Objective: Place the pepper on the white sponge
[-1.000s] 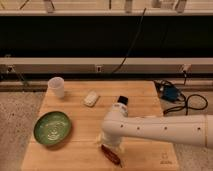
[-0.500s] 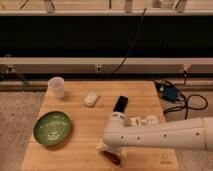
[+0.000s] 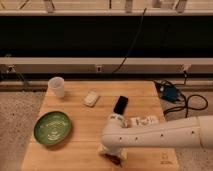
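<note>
The gripper (image 3: 114,156) sat low over the pepper (image 3: 117,160) at the bottom table (image 3: 85,125) edge, with the white sponge (image 3: 91,98), phone (image 3: 120,105) and bowl (image 3: 52,129) farther up.

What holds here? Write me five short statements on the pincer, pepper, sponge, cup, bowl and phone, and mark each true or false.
1. The pincer is down at the table's near edge, over the pepper. True.
2. The pepper already lies on the white sponge. False: the pepper is at the near edge under the pincer, and the sponge sits bare toward the far side.
3. The green bowl is on the left part of the table. True.
4. The translucent cup stands inside the green bowl. False: it stands apart at the far left corner.
5. The black phone lies left of the white sponge. False: it lies to the sponge's right.
</note>
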`<action>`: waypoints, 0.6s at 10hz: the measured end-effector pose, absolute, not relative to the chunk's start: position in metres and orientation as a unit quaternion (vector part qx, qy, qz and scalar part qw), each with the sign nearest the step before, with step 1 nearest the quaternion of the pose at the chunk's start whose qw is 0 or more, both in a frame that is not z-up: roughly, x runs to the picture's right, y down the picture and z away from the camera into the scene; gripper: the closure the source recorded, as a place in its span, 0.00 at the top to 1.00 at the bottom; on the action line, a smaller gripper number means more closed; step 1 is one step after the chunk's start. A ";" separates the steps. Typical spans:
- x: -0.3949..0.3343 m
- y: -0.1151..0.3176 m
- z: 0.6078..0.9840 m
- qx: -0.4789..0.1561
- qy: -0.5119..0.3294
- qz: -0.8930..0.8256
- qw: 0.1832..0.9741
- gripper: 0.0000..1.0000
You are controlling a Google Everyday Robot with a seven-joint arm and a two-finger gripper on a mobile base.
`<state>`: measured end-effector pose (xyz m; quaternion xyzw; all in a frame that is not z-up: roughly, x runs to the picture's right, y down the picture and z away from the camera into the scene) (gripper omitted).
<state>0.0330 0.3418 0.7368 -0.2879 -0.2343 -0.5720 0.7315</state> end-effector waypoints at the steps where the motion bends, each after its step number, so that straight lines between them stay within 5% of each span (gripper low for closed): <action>1: 0.033 0.342 0.734 -0.295 -0.240 -0.569 0.729 0.50; 6: 0.026 0.322 0.722 -0.288 -0.253 -0.562 0.733 0.03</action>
